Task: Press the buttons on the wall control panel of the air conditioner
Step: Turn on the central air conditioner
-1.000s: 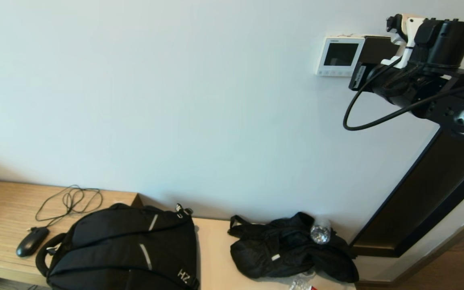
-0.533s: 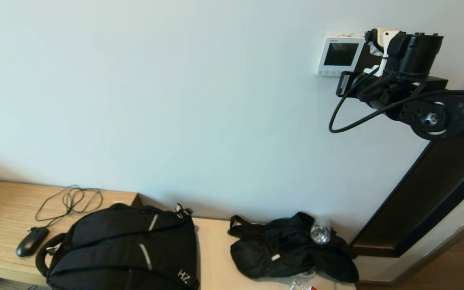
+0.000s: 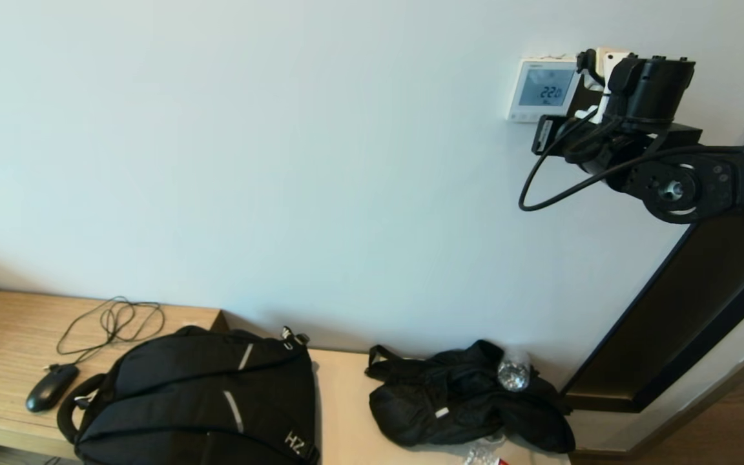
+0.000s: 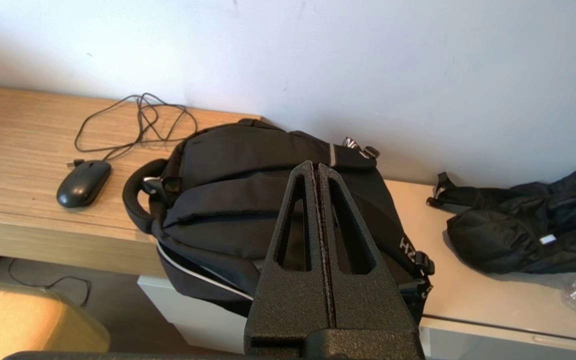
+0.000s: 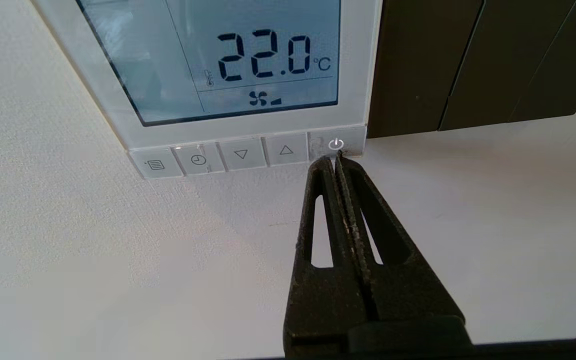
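Observation:
The white wall control panel (image 3: 542, 89) hangs high on the wall at the right; its screen (image 5: 228, 55) is lit and reads 22.0 °C with a fan mark. A row of several buttons runs along its lower edge. My right gripper (image 5: 334, 158) is shut and empty, with its tips touching the lower edge of the power button (image 5: 336, 145) at the row's end. In the head view the right arm's wrist (image 3: 643, 90) covers the panel's right edge and hides the fingers. My left gripper (image 4: 316, 166) is shut and empty, parked low above the black backpack (image 4: 248, 200).
A dark panel (image 5: 468, 60) adjoins the control panel. A dark door frame (image 3: 682, 310) slants at the right. On the wooden bench (image 3: 4, 342) lie a mouse (image 3: 51, 387) with its cable and, at its edge, the black backpack (image 3: 204, 400); a small black bag (image 3: 469, 400) and plastic bottles are on the white cabinet top to the right.
My right arm has moved left and closer to the wall, up to the panel's right lower corner. The panel's screen was dark and is now lit, showing 22.0.

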